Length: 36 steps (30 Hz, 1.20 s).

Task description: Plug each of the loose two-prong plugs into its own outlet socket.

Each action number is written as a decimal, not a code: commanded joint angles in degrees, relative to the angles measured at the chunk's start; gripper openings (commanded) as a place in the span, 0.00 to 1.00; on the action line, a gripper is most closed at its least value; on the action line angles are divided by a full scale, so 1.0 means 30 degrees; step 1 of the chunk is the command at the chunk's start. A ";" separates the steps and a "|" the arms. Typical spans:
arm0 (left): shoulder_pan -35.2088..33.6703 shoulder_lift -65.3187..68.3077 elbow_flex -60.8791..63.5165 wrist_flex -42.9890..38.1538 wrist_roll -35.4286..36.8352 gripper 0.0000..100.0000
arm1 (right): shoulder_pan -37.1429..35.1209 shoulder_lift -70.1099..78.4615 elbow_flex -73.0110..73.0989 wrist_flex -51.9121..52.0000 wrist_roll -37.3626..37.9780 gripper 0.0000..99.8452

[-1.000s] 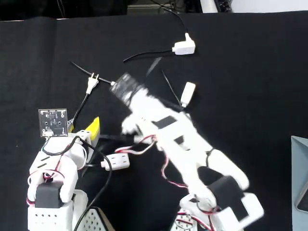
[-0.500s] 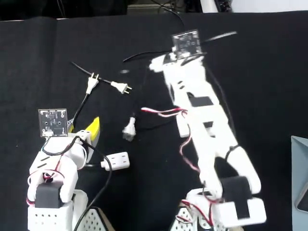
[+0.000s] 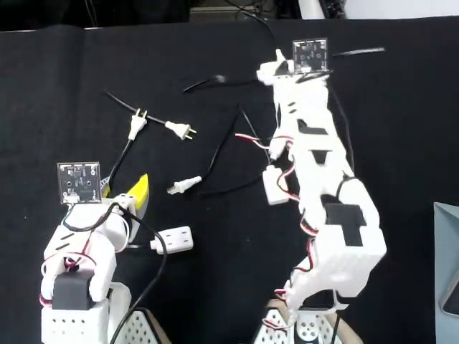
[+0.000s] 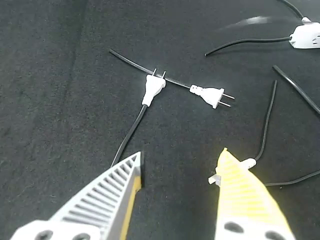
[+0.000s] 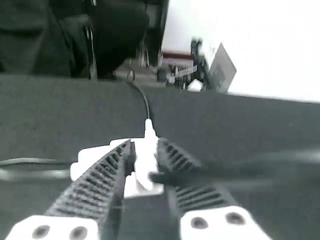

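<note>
My right gripper (image 3: 275, 70) is at the far back of the black table, shut on a white plug at a white outlet socket (image 5: 92, 158) whose cord runs off the back; the socket (image 3: 267, 72) peeks out beside the fingers. In the wrist view the right gripper (image 5: 145, 147) pinches the plug between both fingers. Two white plugs (image 3: 136, 124) (image 3: 181, 130) lie left of centre, a third plug (image 3: 184, 186) nearer. Two more sockets (image 3: 172, 239) (image 3: 274, 185) lie loose. My left gripper (image 4: 181, 155) is open above the cloth at the near left, with the plugs (image 4: 152, 86) (image 4: 210, 95) ahead.
Black cords (image 3: 222, 147) loop across the middle of the cloth. A grey object (image 3: 448, 269) sits at the right edge. The table's back edge (image 3: 143, 25) runs behind the right gripper.
The right arm swung from the table's middle out to the back socket. A plug was dragged nearer. The left arm kept still.
</note>
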 commanded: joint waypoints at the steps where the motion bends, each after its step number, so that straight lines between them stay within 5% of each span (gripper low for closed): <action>1: -0.0103 -0.0117 -0.1099 -0.0029 -0.0029 0.24 | 0.0088 -0.0542 -0.1451 0.1934 -0.0147 0.28; 6: -0.0161 -0.0117 -0.1099 -0.0029 -0.0029 0.24 | -0.0645 -0.3414 -0.0161 0.4835 -0.0147 0.29; 12: -0.0220 -0.0117 -0.1099 -0.0029 -0.0029 0.24 | -0.2784 -0.9158 0.3619 0.9612 -0.0176 0.14; 18: -0.0220 -0.0117 -0.1128 -0.0029 -0.0029 0.24 | -0.5626 -1.2879 0.5670 1.4740 -0.4718 0.11; 26: -0.0249 -0.0117 -0.1216 0.0000 -0.0029 0.24 | -0.9788 -1.2059 0.4322 1.9399 -0.9641 0.15; 36: -0.1568 -0.0147 -0.1304 -0.0029 0.0147 0.24 | -1.1311 -0.5758 -0.0044 2.1685 -1.3363 0.22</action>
